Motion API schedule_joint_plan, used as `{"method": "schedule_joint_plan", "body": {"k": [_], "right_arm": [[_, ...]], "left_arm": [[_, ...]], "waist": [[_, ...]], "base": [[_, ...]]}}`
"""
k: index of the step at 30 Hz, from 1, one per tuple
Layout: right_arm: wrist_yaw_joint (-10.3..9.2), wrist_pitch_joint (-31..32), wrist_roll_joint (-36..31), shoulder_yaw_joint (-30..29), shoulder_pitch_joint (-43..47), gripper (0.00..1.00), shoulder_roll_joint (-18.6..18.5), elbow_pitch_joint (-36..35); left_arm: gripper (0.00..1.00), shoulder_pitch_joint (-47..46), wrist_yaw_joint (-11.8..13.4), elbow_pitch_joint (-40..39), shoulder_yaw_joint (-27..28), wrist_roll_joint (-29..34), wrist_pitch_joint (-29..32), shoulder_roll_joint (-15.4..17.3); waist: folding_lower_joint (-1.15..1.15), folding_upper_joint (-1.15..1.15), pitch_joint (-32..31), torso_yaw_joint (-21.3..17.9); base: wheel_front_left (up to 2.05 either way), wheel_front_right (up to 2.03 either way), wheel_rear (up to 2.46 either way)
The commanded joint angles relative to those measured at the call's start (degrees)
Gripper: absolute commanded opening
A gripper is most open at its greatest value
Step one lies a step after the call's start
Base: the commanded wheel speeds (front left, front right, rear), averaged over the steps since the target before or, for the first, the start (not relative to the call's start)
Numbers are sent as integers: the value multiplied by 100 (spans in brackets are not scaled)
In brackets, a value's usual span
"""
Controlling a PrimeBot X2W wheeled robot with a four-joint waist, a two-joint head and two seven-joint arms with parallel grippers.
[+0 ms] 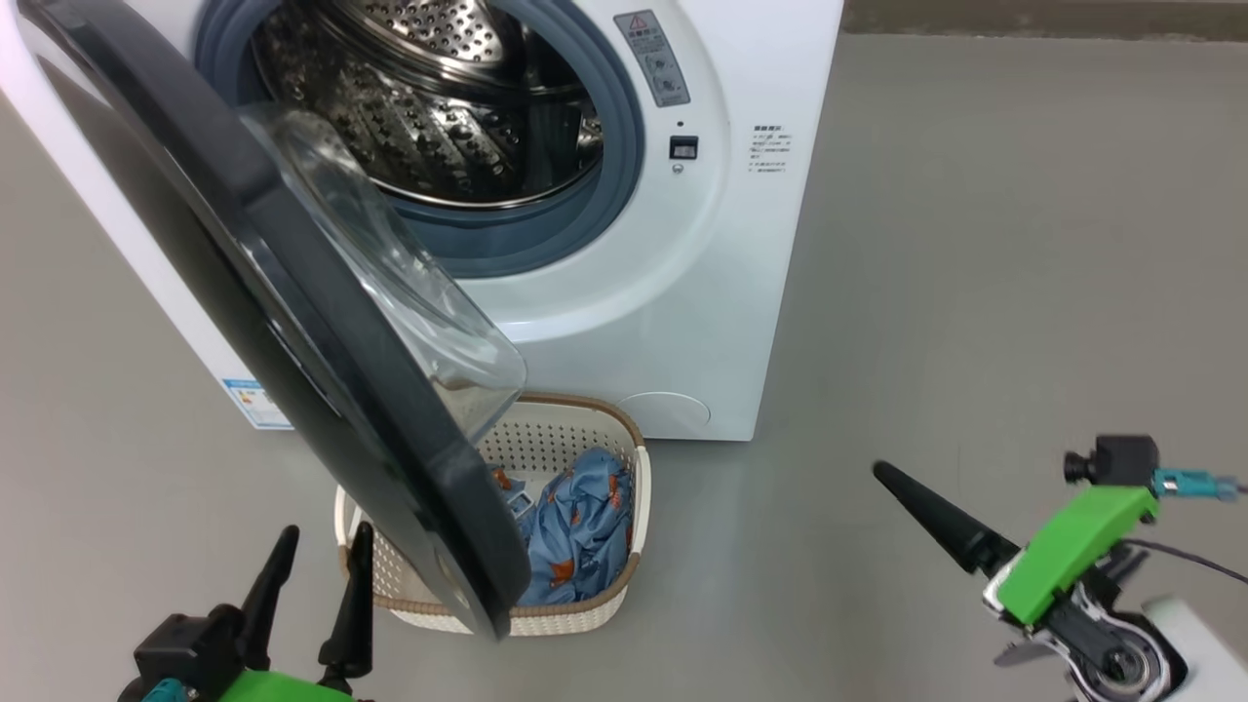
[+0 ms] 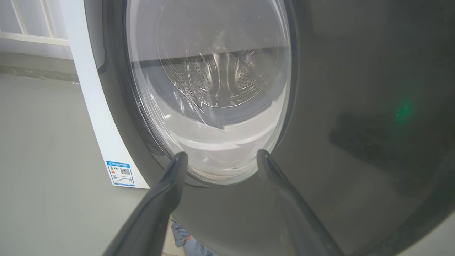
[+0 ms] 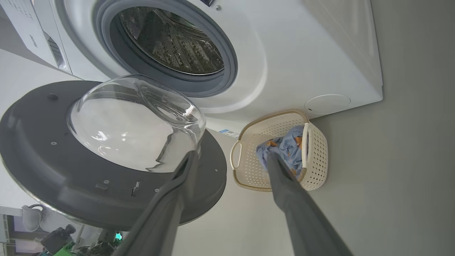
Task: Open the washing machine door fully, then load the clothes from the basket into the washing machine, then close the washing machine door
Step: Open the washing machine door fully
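Opening the door fully is judged to be the step in hand. The washing machine door stands out from the front of the washing machine, hinged on the robot's left. Its glass bowl is turned toward the bared drum. The door's free lower edge overhangs the left part of the basket. The basket sits on the floor just before the foot of the machine's front. The clothes lie heaped in its right half, with none in the drum.

The left gripper has its fingers spread and holds nothing. It is close to the door's glossy outer face near the lower edge; whether it touches cannot be told. The right gripper has its fingers parted and is also empty. It is well above the floor, well to the right of the basket, on the door's inner side, and points toward the door and basket.

For a clean swing, the push should probably come from the inner side. It belongs on the black rim near the free edge, far from the hinge, and never on the glass. The left arm occupies the side toward which the door must travel, so it should give way first. The swing is complete once the rim no longer overhangs the basket.

The door lies just ahead of the left gripper and apart from the right. The clothes lie between the two grippers, screened from the left one by the door.
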Motion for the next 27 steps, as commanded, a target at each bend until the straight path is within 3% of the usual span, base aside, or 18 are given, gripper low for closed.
{"method": "schedule_joint_plan", "body": {"k": [1,20,22,27], "right_arm": [[10,-207,-122,137,81,100,-174,-72],[10,-2842,-1294,1216,-43,100,-811,746],[10,-2896,-1474,1154,-66,100,-795,815],[10,-2906,-2411,219,75,100,-539,667]], "left_arm": [[100,-59,-14,-161,224,33,-37,116],[100,18,-14,-115,241,51,-37,101],[100,27,-14,-114,248,55,-37,96],[100,43,-14,-129,278,69,-37,88]], "waist": [[0,0,-19,-16],[0,0,-111,-11],[0,0,-127,-9],[0,0,-137,-17]], "base": [[0,0,0],[0,0,0],[0,0,0],[0,0,0]]}}
